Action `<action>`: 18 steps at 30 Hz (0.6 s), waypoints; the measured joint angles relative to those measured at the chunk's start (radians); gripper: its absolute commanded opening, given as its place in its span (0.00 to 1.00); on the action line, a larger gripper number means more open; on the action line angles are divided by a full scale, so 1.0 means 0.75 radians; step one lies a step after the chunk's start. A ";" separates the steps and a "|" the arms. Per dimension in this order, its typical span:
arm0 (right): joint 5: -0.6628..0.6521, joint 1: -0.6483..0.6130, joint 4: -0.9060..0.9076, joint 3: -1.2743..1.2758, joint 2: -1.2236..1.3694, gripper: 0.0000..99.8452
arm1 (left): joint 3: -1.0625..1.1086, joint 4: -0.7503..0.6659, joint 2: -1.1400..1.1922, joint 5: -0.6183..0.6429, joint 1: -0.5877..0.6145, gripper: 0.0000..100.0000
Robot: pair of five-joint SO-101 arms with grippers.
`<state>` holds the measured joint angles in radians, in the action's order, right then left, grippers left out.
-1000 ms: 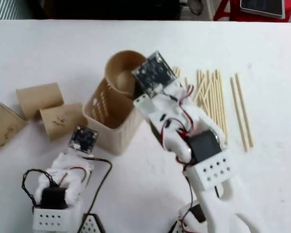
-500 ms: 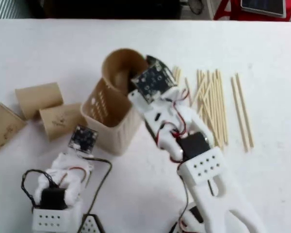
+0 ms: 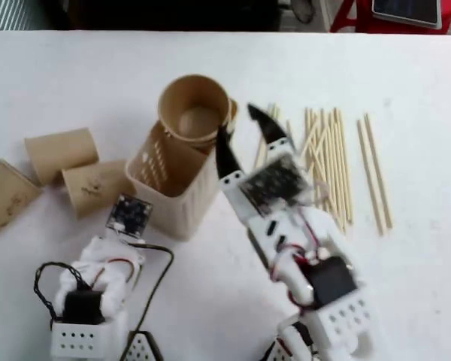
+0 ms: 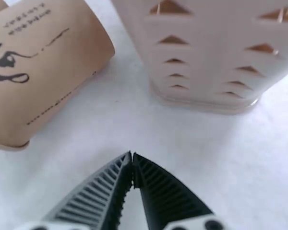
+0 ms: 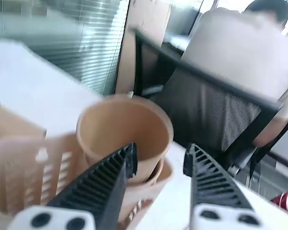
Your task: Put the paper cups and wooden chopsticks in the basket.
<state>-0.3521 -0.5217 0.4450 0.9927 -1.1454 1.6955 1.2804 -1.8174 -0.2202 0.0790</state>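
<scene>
High view | right gripper stood spread just beside nested paper cups upright in basket | wooden chopsticks lay on table at its other side | left gripper was pressed together, loose cup and basket just ahead

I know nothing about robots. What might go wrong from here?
1. The stacked paper cups stand tall out of the basket, and the right arm has its open jaws close beside them; a careless swing might knock them out.
2. The wooden chopsticks lie loose and crossing, so grabbing one may scatter others.
3. The cups lying on their sides might roll when nudged.
</scene>
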 measured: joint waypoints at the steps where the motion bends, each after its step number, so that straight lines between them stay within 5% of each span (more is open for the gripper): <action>1: 0.000 0.004 -0.063 0.057 -0.002 0.16 | 0.000 0.000 0.000 0.000 0.000 0.02; 18: 0.000 0.004 -0.479 0.041 0.421 0.16 | 0.000 0.000 0.000 0.000 0.000 0.02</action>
<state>-0.3521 -0.5186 0.0859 1.0234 -0.8293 1.6955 1.2804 -1.8174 -0.2202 0.0790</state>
